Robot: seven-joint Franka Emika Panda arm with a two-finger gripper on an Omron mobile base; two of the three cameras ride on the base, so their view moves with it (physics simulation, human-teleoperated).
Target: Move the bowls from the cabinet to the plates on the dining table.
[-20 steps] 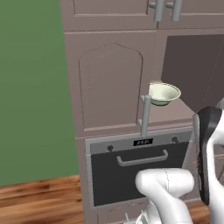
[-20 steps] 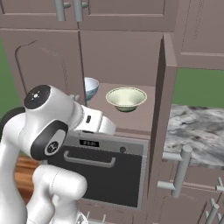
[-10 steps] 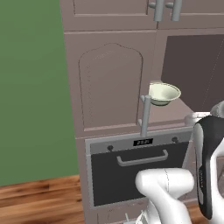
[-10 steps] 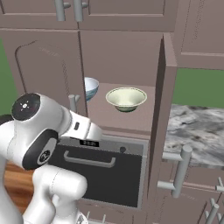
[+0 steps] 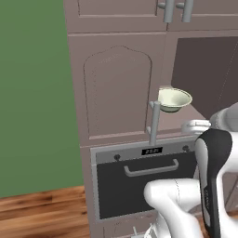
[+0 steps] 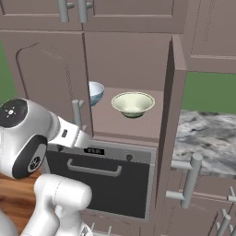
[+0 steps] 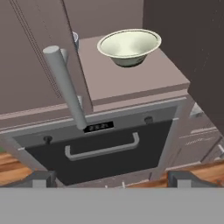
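Cabinet (image 6: 133,60) shelf unchanged; arm lower

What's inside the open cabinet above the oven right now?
On the shelf of the cabinet sit two bowls: a cream-green bowl in plain view, and a white bowl further left, half covered by the closed door. Anything else behind that door is hidden.

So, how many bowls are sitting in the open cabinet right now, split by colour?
Cream-green bowl: 1
White bowl with a blue tint: 1, partly hidden behind the cabinet door
Total: 2 bowls, both on the shelf above the oven
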